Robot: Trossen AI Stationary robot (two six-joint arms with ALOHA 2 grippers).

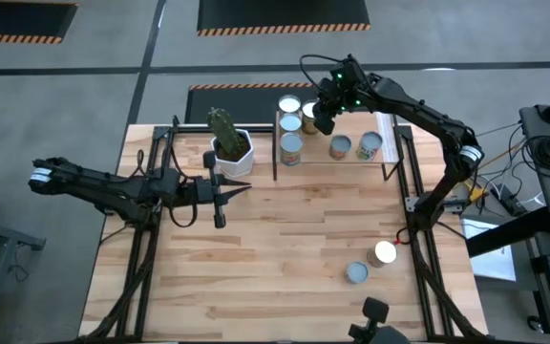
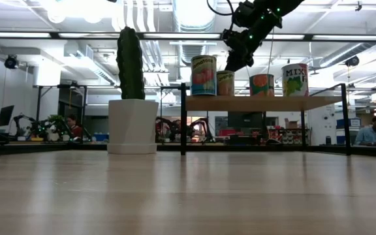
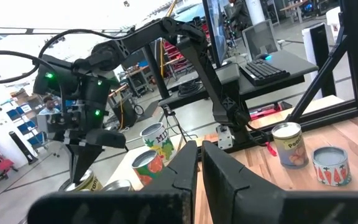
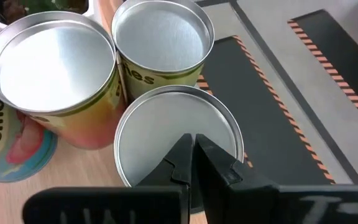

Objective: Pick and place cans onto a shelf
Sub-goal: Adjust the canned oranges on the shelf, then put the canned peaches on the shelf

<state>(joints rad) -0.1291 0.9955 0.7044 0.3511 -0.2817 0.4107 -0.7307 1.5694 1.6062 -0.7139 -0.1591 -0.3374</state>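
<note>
Hovering just above the silver top of a can (image 4: 176, 140) at the back of the light wooden shelf on its thin black frame (image 1: 347, 160), the right end effector (image 1: 324, 118) is seen with its fingers pressed together and nothing held between them. Six labelled metal cans are counted on the shelf: four clustered at one end (image 1: 290, 122) and two (image 1: 353, 146) farther along. Two more silver-topped cans (image 1: 370, 263) are left on the slatted wooden worktop (image 1: 285, 258), well apart from the shelf. The left end effector (image 1: 227, 192) is kept closed and empty over the worktop, near a white hexagonal pot with a green cactus (image 1: 230, 143)
</note>
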